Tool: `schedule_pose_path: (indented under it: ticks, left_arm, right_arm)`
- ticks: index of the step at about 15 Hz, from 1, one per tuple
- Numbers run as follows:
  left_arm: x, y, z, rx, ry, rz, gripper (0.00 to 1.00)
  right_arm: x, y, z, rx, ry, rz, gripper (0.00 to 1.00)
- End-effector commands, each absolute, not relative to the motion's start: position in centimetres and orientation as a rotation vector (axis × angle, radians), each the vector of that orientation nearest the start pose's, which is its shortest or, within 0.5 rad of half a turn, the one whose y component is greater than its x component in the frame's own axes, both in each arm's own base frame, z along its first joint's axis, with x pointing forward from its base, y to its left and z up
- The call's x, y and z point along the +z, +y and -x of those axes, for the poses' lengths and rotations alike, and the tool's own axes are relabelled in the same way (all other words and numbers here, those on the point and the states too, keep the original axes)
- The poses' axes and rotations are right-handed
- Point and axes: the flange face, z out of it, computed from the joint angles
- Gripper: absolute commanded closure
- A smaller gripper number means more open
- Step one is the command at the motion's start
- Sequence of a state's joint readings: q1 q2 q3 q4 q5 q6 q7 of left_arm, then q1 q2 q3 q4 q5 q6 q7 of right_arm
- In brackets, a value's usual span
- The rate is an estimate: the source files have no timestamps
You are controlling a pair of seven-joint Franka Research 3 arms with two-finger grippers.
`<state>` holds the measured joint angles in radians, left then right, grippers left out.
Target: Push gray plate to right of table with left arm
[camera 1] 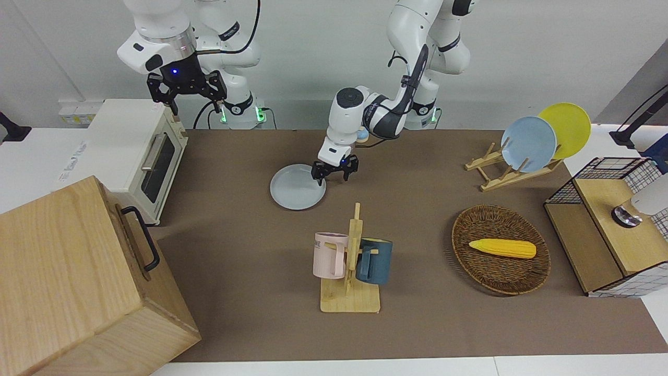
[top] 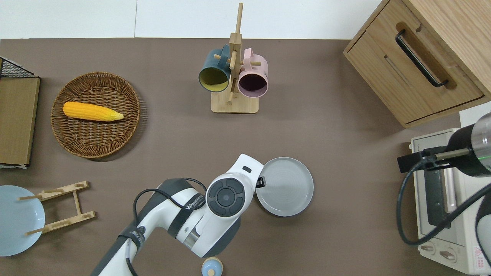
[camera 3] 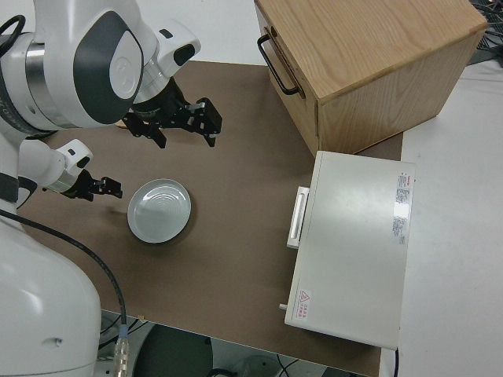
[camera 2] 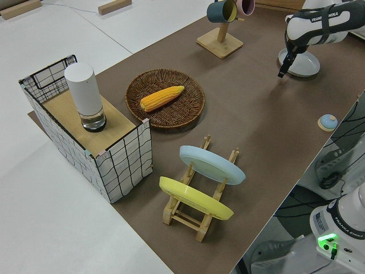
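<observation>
Left pincer (camera 1: 334,174), fingers spread, low at gray plate's (camera 1: 295,188) rim.

The left gripper (camera 1: 334,174) is down low at the gray plate (camera 1: 297,187), its fingers spread, one fingertip touching the rim at the plate's left-arm side. The right arm is parked.

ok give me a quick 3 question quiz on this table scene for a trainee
1. True or false: the gray plate lies flat on the table.
2. Which gripper is at the plate's rim: A) left gripper B) right gripper?
3. Fill in: the corn cob lies in the ___.

Key: 1 true. 2 A; the right arm is parked. 3 wicker basket.
</observation>
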<state>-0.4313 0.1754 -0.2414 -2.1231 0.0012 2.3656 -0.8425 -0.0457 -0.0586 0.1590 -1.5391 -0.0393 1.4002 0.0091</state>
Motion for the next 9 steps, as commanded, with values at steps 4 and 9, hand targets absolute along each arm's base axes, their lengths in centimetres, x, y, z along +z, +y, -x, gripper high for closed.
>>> schedule_pose_path:
  ticks: [4, 9]
  left_arm:
    - [39.5, -22.2, -49.5, 0.030, -0.100, 3.139, 0.01]
    - [44.5, -15.4, -51.1, 0.031, -0.079, 3.137, 0.01]
  right_arm:
    - [65.9, 5.5, -51.1, 0.134, -0.164, 3.190, 0.005]
    - [65.9, 5.5, -51.1, 0.134, -0.164, 3.190, 0.005]
